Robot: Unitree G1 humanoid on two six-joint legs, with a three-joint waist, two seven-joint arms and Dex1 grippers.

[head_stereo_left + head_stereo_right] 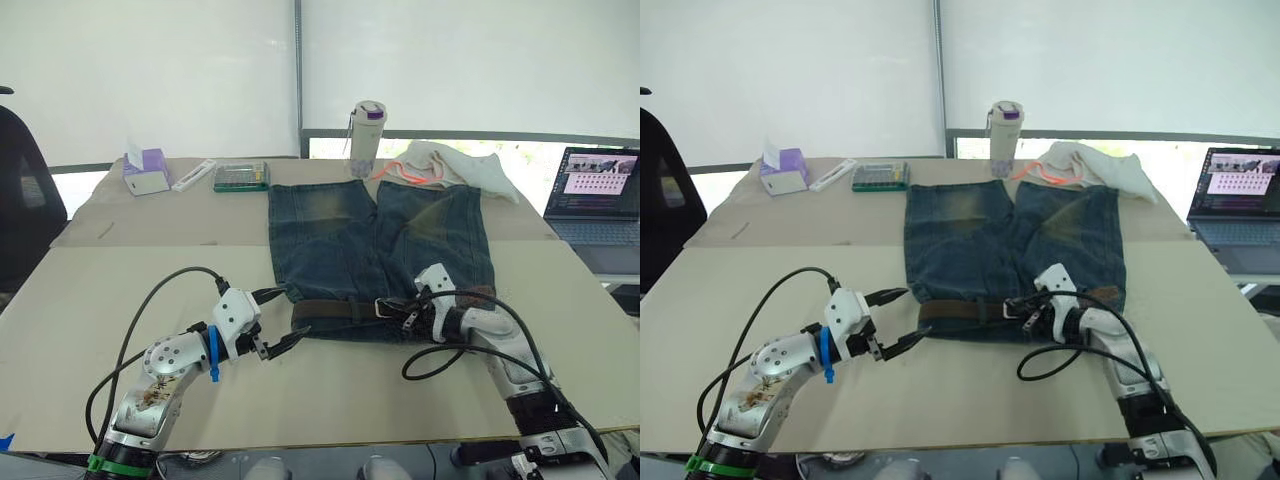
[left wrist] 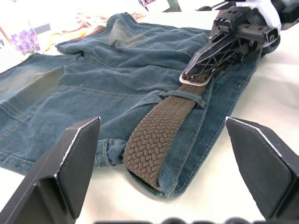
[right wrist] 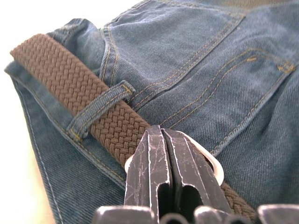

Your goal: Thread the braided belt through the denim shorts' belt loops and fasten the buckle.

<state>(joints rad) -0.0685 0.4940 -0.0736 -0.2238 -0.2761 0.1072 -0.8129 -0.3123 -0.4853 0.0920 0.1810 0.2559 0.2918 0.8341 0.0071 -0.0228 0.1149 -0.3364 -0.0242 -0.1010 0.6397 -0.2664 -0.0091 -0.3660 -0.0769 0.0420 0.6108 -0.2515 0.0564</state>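
One braided belt [image 2: 161, 140] on one denim shorts [image 1: 375, 245], right claw [image 3: 168, 154] clamped on buckle [image 3: 212, 163], left claw [image 1: 285, 318] spread apart.

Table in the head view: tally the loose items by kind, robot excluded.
Garments and cloth: 2, dark blue denim shorts, cream-white cloth
Belts: 1, brown braided belt
Drink bottles: 1
Boxes and trays: 2, purple tissue box, green tray
Laptops: 1
White bars: 1
Total: 8
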